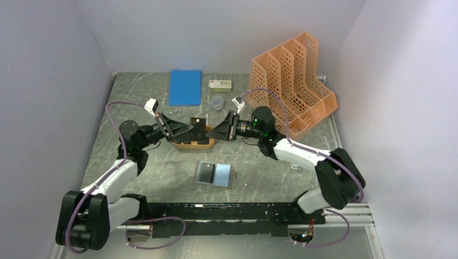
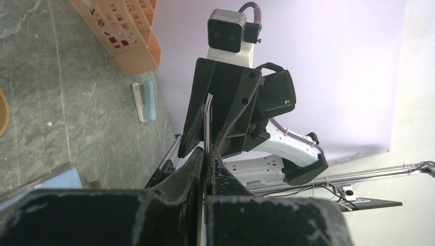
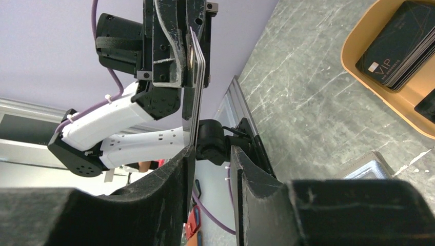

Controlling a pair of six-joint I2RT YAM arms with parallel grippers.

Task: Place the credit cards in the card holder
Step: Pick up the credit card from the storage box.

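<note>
My left gripper is shut on a thin stack of dark credit cards, held edge-up above the orange tray. In the left wrist view the cards rise edge-on from between the shut fingers. My right gripper faces them from the right, open. In the right wrist view the cards' edge reaches down to the tip of its left finger, and the gap between the fingers holds nothing. More black cards lie stacked in the tray. The card holder lies flat on the table nearer the arms.
The orange oval tray sits under both grippers. An orange perforated file rack stands at the back right. A blue notebook, a small box and a small cup sit at the back.
</note>
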